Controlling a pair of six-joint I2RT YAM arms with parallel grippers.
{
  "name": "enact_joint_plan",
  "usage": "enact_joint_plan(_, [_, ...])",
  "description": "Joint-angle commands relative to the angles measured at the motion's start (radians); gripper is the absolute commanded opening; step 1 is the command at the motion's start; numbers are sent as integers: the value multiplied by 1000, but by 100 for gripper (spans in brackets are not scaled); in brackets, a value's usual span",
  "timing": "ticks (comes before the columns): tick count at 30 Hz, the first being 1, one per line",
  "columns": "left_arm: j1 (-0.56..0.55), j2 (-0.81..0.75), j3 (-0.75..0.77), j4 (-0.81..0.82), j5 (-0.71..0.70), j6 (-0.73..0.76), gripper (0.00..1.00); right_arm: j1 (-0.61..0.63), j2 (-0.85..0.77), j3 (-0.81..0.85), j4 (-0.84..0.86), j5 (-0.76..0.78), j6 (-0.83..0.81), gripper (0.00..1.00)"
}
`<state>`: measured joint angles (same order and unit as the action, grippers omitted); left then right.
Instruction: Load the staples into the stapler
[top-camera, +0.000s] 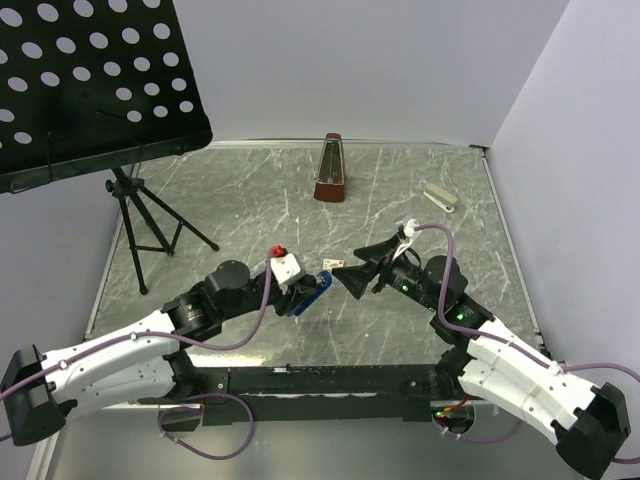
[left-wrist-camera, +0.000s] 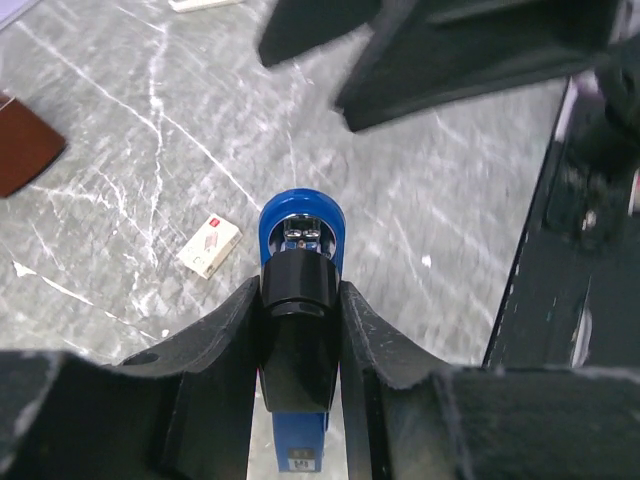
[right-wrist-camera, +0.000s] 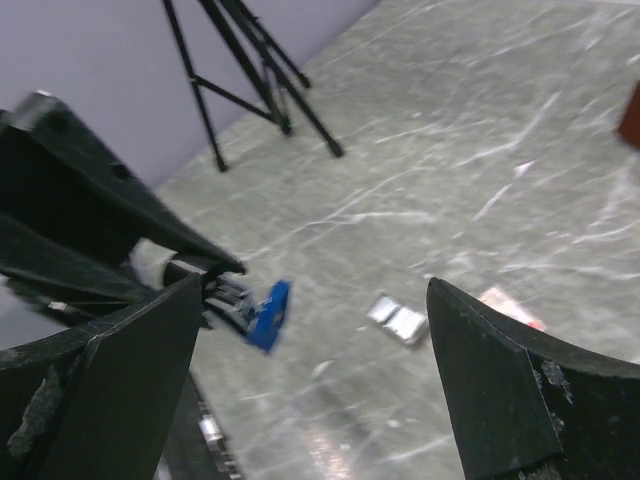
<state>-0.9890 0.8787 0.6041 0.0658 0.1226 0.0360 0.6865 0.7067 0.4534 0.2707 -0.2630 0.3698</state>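
Note:
My left gripper (top-camera: 300, 296) (left-wrist-camera: 300, 292) is shut on the stapler (top-camera: 318, 287) (left-wrist-camera: 302, 232), a blue one with a black top. Its rounded blue front (right-wrist-camera: 266, 314) sticks out past the fingers, with metal parts showing. The staples (top-camera: 327, 263) (left-wrist-camera: 209, 245) lie on the table as a tiny whitish box with red print, just beyond the stapler's nose. My right gripper (top-camera: 348, 266) (right-wrist-camera: 313, 283) hangs wide open and empty, facing the stapler. A silvery-grey flat piece (right-wrist-camera: 400, 320) lies on the table between its fingers. A whitish-red corner (right-wrist-camera: 508, 300) shows beside its right finger.
A brown metronome (top-camera: 330, 170) stands at the back centre. A pale second stapler (top-camera: 440, 197) lies at the back right. A black music stand (top-camera: 90, 80) on a tripod (top-camera: 150, 220) fills the back left. Grey walls close the table's sides.

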Motion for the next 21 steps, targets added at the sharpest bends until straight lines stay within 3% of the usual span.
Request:
enact_joint_plan(1, [0,-67,-44,288,-55,-134,1,48,25,47,2,39,197,99])
enact_joint_plan(7, [-4,-72,-72,371,-61,-151,1,157,114,91,12,155,265,96])
enact_joint_plan(11, [-5,-80,-82,407,-63,-145,1,177,155,87,12,261,328,88])
enact_joint_plan(16, [-5,-109,-104,433,-89,-150,1,177,140,30,70,306,354,63])
enact_joint_plan(21, [-5,-103,-109,437,-44,-142,1,177,120,18,38,370,379,47])
